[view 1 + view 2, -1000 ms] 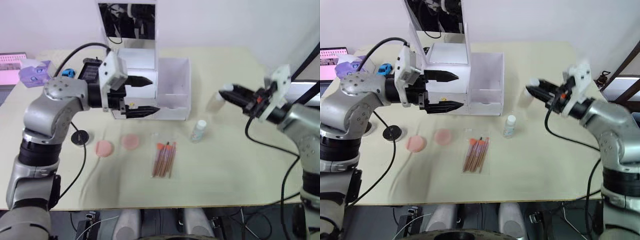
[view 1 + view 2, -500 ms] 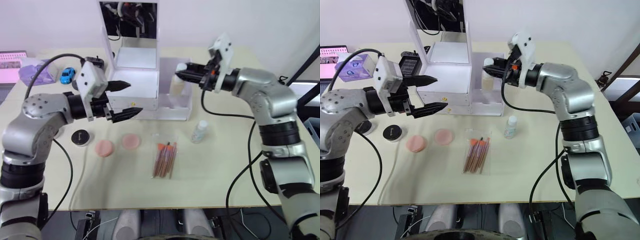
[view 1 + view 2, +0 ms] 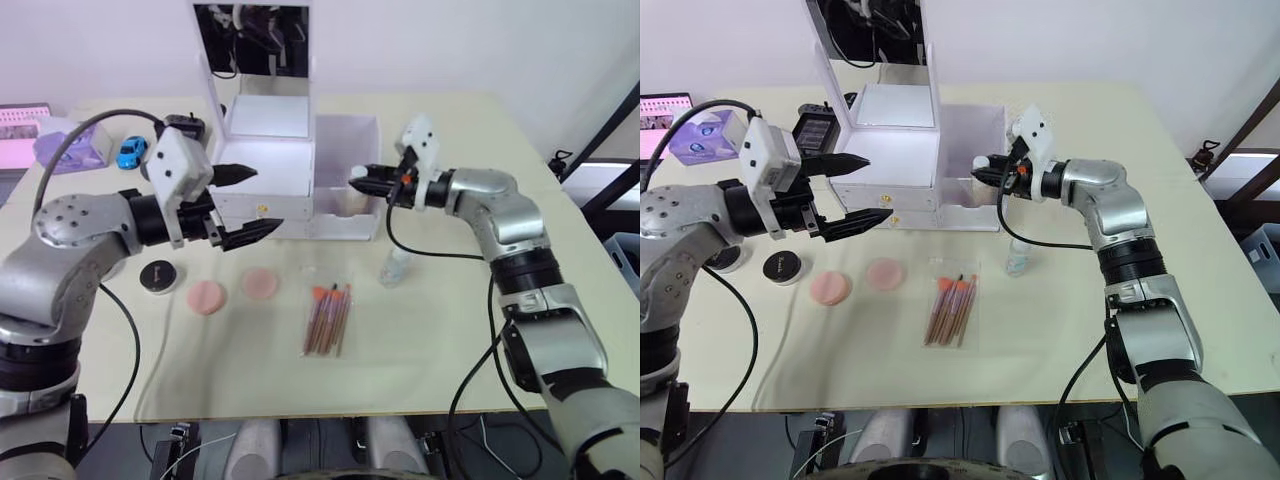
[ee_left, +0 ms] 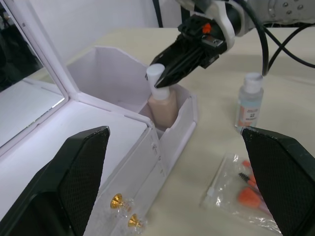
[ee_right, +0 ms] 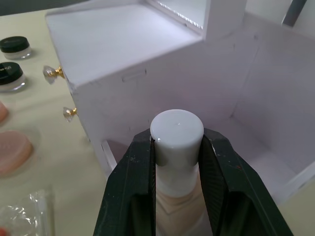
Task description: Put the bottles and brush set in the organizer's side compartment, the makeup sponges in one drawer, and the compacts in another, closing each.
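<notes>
The white organizer (image 3: pixel 262 165) stands at the table's back with its mirror upright and both gold-knobbed drawers (image 4: pixel 117 200) shut. My right gripper (image 5: pixel 177 147) is shut on the white cap of the beige bottle (image 4: pixel 158 101), which stands inside the side compartment (image 3: pixel 350 150). My left gripper (image 3: pixel 262 200) hovers open just in front of the drawers, holding nothing. The clear bottle (image 3: pixel 397 265) stands on the table right of the brush set (image 3: pixel 328 318). Two pink makeup sponges (image 3: pixel 207 296) (image 3: pixel 261 283) lie left of the pouch. Two black compacts (image 5: pixel 15 45) (image 3: pixel 783 265) sit further left.
A purple tissue box (image 3: pixel 70 145), a small blue toy car (image 3: pixel 131 150) and a black device (image 3: pixel 180 125) sit at the back left. A black cable (image 3: pixel 150 340) trails over the table's left side. The table's front edge runs near the brush set.
My right arm swung left from the table's right side with the beige bottle and lowered it into the side compartment. My left gripper pulled back slightly and stays open.
</notes>
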Controlling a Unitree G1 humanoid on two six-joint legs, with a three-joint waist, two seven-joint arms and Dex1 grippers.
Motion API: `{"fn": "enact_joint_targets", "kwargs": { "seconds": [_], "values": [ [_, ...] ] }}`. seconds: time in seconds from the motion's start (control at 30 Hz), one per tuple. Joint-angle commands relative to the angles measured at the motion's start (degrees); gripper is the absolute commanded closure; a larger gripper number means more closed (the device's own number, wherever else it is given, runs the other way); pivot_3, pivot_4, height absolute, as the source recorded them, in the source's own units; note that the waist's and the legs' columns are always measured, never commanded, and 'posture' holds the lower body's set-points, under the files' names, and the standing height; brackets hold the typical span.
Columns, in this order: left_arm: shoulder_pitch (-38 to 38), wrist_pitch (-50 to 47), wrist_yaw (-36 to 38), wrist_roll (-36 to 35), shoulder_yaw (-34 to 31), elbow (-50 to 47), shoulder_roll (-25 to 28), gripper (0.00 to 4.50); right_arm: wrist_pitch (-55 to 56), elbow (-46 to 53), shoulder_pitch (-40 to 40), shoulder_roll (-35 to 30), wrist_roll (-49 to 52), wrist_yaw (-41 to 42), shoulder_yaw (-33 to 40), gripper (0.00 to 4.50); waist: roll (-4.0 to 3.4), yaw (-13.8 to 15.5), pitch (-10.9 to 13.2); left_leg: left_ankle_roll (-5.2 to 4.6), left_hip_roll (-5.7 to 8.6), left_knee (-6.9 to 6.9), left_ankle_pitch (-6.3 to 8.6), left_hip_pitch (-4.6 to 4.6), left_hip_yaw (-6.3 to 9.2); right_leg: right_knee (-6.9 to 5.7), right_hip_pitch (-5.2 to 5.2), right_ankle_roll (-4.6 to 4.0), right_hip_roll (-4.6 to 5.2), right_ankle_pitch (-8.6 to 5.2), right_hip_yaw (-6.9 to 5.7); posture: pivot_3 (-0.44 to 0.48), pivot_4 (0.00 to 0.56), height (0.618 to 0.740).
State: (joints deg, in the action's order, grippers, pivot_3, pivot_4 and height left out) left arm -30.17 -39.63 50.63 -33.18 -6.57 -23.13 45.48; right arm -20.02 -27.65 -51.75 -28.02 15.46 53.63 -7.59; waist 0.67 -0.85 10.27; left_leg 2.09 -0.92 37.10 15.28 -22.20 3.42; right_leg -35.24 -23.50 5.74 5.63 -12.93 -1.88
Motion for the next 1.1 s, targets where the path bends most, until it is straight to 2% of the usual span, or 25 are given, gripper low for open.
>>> {"fn": "enact_joint_targets", "kwargs": {
  "seconds": [0.03, 0.17, 0.3, 0.43, 0.6, 0.77, 0.9, 1.1],
  "values": [
    [-1.44, 0.86, 0.6, -0.07, 1.03, -0.19, 0.06, 0.0, 1.9, 0.84, 0.19, -0.77, -1.58, 0.02, 1.32, 3.59, 0.0, -0.04, 0.0, 0.0, 0.0, -0.01, 0.0, 0.0, -0.01, 0.02, 0.0, 0.0, 0.0, 0.0, 0.01, 0.0, 0.15, 0.74],
    [-1.83, 1.52, 0.72, 0.06, 1.98, 0.57, -0.65, 0.0, 0.74, 2.67, 1.07, -1.27, -1.36, 0.28, 2.43, 3.59, 0.0, -0.09, 0.0, 0.0, 0.0, -0.01, 0.0, 0.0, -0.01, 0.02, 0.0, 0.01, 0.0, 0.0, 0.02, 0.0, 0.15, 0.74],
    [-2.62, 2.32, 1.39, 0.22, 2.92, 1.73, -1.08, 0.0, -1.71, 5.72, 1.88, -1.89, -0.15, 1.02, 3.73, 1.99, 0.0, 0.02, 0.0, 0.0, 0.0, 0.01, 0.0, 0.01, -0.01, 0.0, 0.01, 0.0, 0.0, 0.0, 0.02, 0.0, 0.15, 0.74],
    [-3.77, 3.5, 2.57, 0.79, 3.81, 3.74, -1.36, 0.0, -6.44, 11.85, 2.6, -3.34, 3.26, 2.31, 6.32, 0.04, 0.0, 0.0, 0.0, 0.01, 0.0, 0.01, 0.0, 0.01, -0.01, 0.0, 0.01, 0.0, 0.0, 0.0, 0.02, 0.0, 0.15, 0.74],
    [-4.92, 5.84, 5.08, 1.55, 5.05, 7.19, -1.77, 0.0, -13.86, 23.33, 4.74, -6.97, 10.0, 2.01, 12.42, 0.04, -0.01, 0.13, 0.01, 0.01, 0.0, -0.01, 0.0, 0.01, -0.01, 0.02, 0.01, 0.01, -0.01, 0.0, 0.02, 0.0, 0.15, 0.74],
    [-5.15, 9.85, 8.4, 3.3, 4.85, 13.01, -1.31, 0.0, -18.36, 32.67, 10.43, -13.17, 14.96, 2.44, 19.0, 0.04, 0.0, 0.25, 0.0, 0.0, 0.0, 0.0, 0.0, 0.0, 0.0, 0.03, 0.03, 0.01, -0.01, 0.0, 0.01, 0.0, 0.15, 0.74],
    [-2.62, 15.42, 13.06, 3.49, -1.4, 23.59, 2.27, 0.0, -13.06, 35.25, 22.72, -18.43, 13.36, 0.58, 30.01, 0.04, 0.02, 0.28, -0.01, 0.0, 0.0, 0.02, 0.0, 0.01, -0.02, 0.04, 0.05, -0.01, -0.01, -0.01, 0.02, 0.0, 0.15, 0.74],
    [2.46, 23.1, 21.05, 4.42, -8.09, 38.07, 9.33, 0.0, -4.02, 33.71, 46.34, -22.18, 10.39, 4.71, 42.66, 0.04, 0.0, 0.19, -0.02, -0.02, -0.02, -0.08, 0.01, 0.07, -0.11, 0.05, 0.03, 0.01, -0.01, -0.04, 0.05, 0.0, 0.15, 0.74]
  ]
}}
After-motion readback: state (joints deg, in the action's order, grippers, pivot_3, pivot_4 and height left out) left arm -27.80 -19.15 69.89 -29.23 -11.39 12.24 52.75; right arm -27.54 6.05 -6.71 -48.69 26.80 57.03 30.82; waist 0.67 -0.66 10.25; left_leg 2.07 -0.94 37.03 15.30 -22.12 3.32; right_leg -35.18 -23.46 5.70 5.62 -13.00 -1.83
